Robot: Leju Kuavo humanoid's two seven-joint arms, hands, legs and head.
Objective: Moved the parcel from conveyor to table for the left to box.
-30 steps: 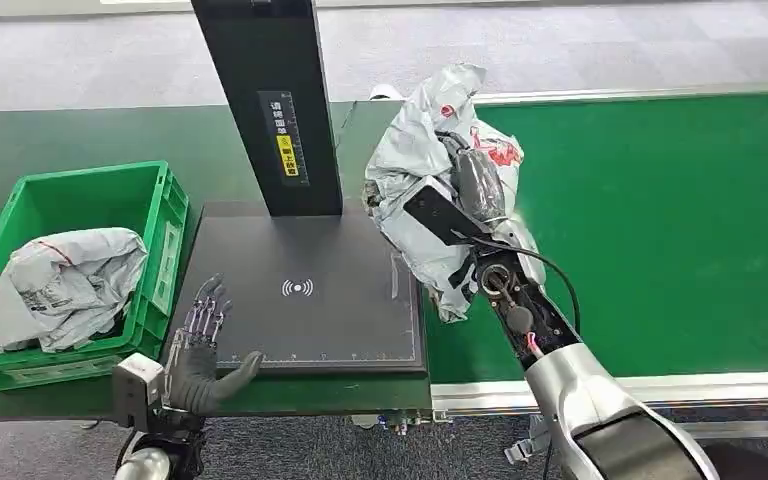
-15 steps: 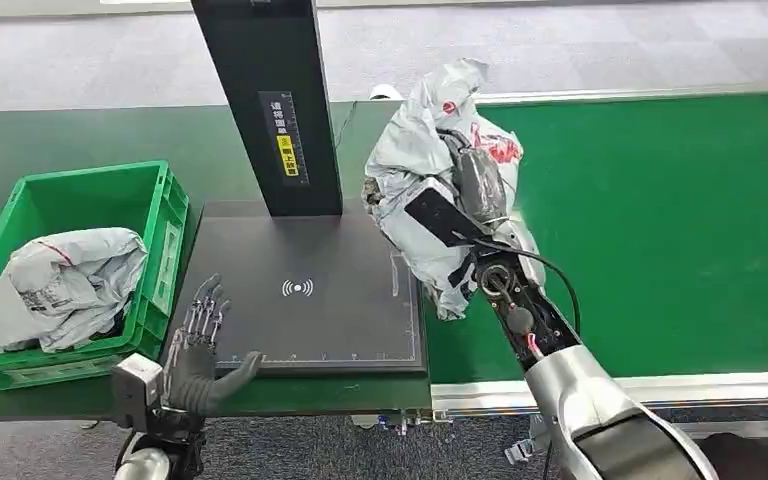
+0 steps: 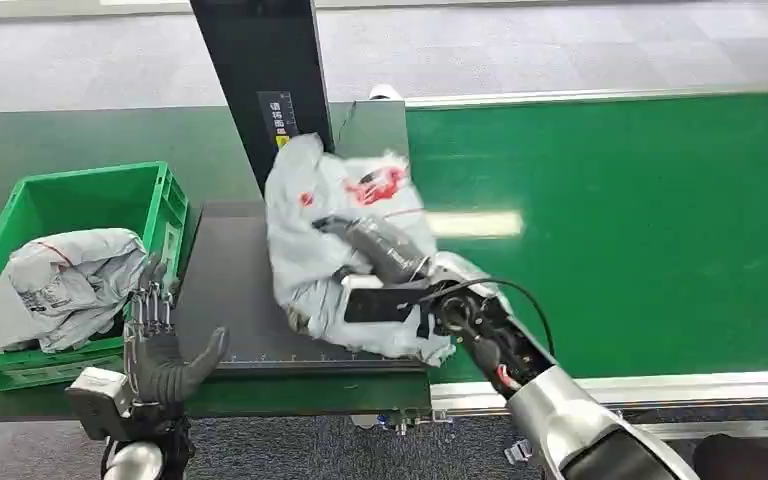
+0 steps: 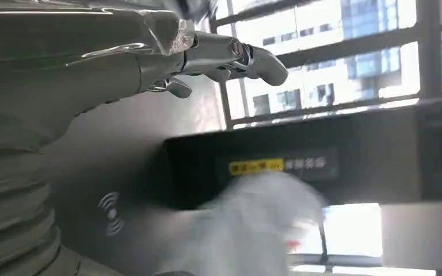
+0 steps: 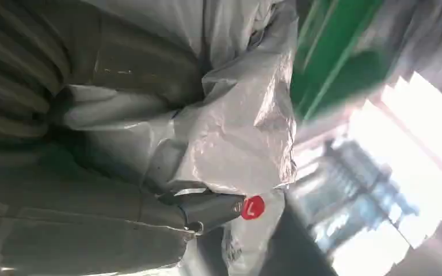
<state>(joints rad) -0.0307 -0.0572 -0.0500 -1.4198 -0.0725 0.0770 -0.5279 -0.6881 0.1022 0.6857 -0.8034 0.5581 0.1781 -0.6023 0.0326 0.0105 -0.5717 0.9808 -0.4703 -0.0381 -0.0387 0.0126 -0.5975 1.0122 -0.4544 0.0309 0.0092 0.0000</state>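
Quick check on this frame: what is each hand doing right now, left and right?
Left hand: open, fingers spread, holding nothing, near the green crate.
Right hand: grips the grey parcel over the black scanner plate.

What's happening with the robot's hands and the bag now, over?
Right hand grips grey parcel, over black scanner pad. Left hand open, at pad's near corner beside green crate. Nothing between them.

Most of the black scan pad [image 3: 230,290] is covered by the grey parcel [image 3: 330,230], gripped by the right hand [image 3: 380,250]. A bare strip is left along the pad's left edge, hemmed in by the green crate [image 3: 165,215]. The far edge is blocked by the black post [image 3: 260,70].
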